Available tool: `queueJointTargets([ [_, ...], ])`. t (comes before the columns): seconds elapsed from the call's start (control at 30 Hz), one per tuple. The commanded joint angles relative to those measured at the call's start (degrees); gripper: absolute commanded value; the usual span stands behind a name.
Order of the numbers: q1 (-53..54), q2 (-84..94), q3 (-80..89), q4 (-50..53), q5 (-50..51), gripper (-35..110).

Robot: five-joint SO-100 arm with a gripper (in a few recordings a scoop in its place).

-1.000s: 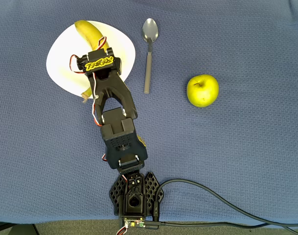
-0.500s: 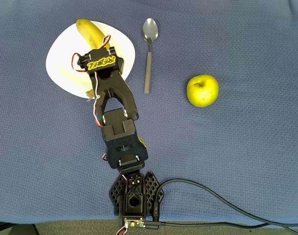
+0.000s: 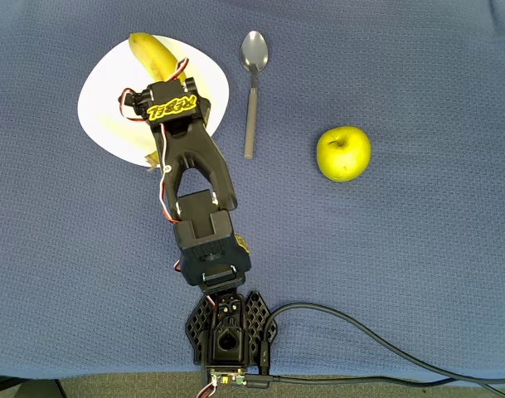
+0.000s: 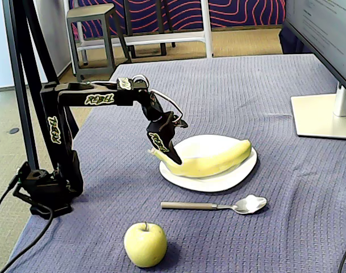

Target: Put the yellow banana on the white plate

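I see the white plate [image 4: 241, 170] carrying the yellow banana [image 4: 218, 161], which lies lengthways across it, stem end poking past the rim nearest my arm. My gripper [image 4: 174, 154] sits at that stem end; its jaws are wide open.

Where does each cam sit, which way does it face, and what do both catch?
Overhead view: above the table, facing straight down; arm from base at the bottom edge to gripper over the white plate.
Fixed view: low beside the table, facing across it toward chairs; whole arm, base at left.
Shared: the yellow banana on the plate, spoon, apple, blue cloth.
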Motion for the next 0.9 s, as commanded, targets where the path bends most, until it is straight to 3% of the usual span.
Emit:
queueJointTargets([
  [0.0,1.67,5.62,-3.34,4.39,-4.31,50],
  [0.27,5.8,11.51,-2.46,5.8,-12.57,49],
  [0.5,8.0,21.53,3.25,6.06,-12.39,43],
  [0.67,8.09,31.46,9.67,5.8,-4.75,30],
  [0.87,9.58,43.59,21.36,2.55,6.94,24],
])
